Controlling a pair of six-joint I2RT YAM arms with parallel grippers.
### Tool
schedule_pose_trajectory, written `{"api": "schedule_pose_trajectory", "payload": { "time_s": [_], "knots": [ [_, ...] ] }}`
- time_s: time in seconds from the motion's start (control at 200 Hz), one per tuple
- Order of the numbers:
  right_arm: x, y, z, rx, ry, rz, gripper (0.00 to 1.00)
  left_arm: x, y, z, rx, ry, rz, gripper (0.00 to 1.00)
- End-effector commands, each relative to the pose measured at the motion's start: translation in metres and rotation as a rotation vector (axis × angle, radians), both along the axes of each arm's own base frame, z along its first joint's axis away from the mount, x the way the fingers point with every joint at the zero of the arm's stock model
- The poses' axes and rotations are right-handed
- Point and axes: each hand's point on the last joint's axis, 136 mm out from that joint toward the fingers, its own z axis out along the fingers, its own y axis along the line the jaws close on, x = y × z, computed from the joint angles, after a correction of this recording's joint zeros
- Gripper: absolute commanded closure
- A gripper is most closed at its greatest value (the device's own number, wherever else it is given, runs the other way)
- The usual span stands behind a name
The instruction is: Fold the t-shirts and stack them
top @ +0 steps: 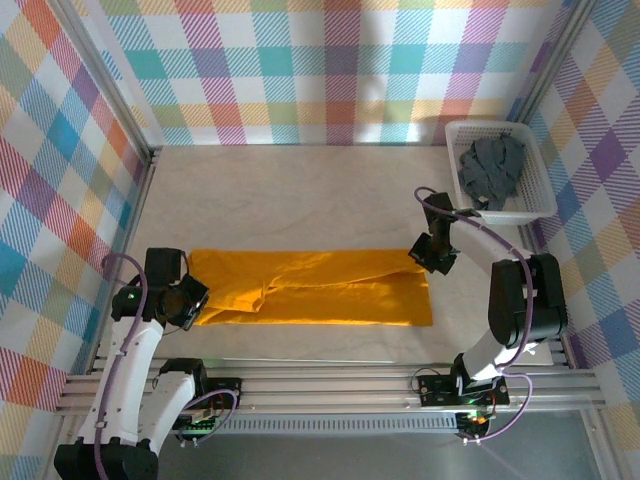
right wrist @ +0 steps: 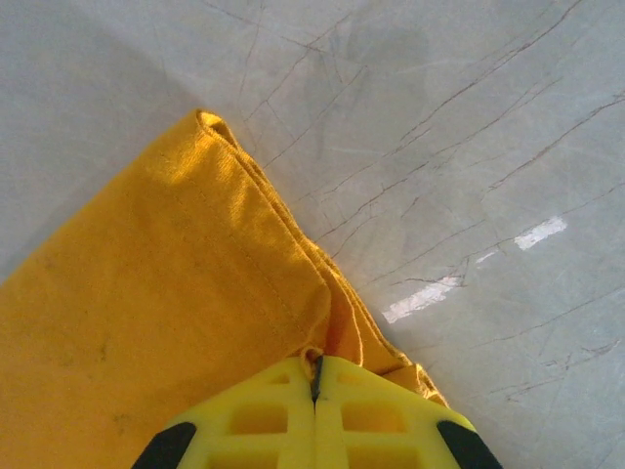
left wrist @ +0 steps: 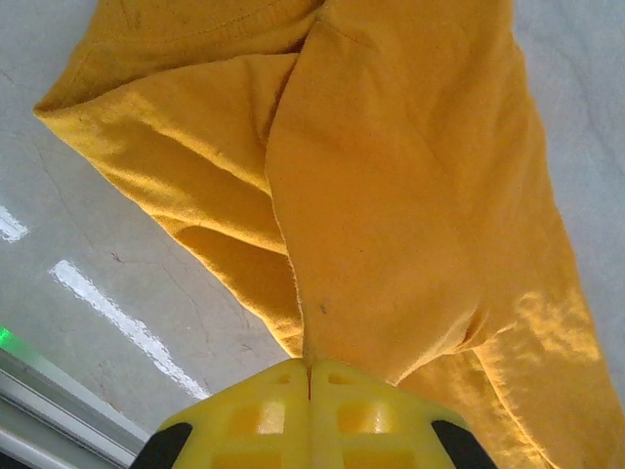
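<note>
Checked walls ring a pale bench (top: pixel 300 190); from above, the orange shirt (top: pixel 320 290) lies as a long band, the grey shirt (top: pixel 492 170) in the far-right basket (top: pixel 486 125). Left wrist: left hand (left wrist: pixel 311 371) pinches one end. Right wrist: right hand (right wrist: pixel 316 369) clamps a corner, likely to tension the cloth for folding.

Orange t-shirt (left wrist: pixel 410 195) cropped in wrist views; grey t-shirt (top: pixel 492 170) outline indistinct.

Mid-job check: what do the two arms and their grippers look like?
Both arms have white links and black joint housings; the right arm carries a bulkier black section than the left arm. A lilac cable loops along each. The left gripper and right gripper have bright yellow, ribbed plastic fingers on black bodies. A green light glows on the left arm.
</note>
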Motion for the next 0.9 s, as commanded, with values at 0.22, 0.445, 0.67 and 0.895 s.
{"api": "schedule_pose_trajectory", "payload": {
  "time_s": [0.22,0.445,0.67,0.895],
  "knots": [
    [-0.013,-0.005,-0.010,-0.032,0.035,0.027,1.00,-0.009,-0.002,0.001,-0.025,0.024,0.003,1.00],
    [-0.020,-0.006,-0.025,-0.038,0.080,0.024,1.00,-0.028,-0.017,-0.014,-0.117,0.099,0.003,1.00],
    [-0.022,-0.004,-0.026,-0.028,0.088,0.031,0.78,-0.035,-0.021,-0.024,-0.137,0.128,-0.010,1.00],
    [-0.019,-0.001,0.002,-0.010,0.008,0.046,0.58,-0.036,-0.027,-0.023,-0.167,0.129,-0.022,1.00]
  ]
}}
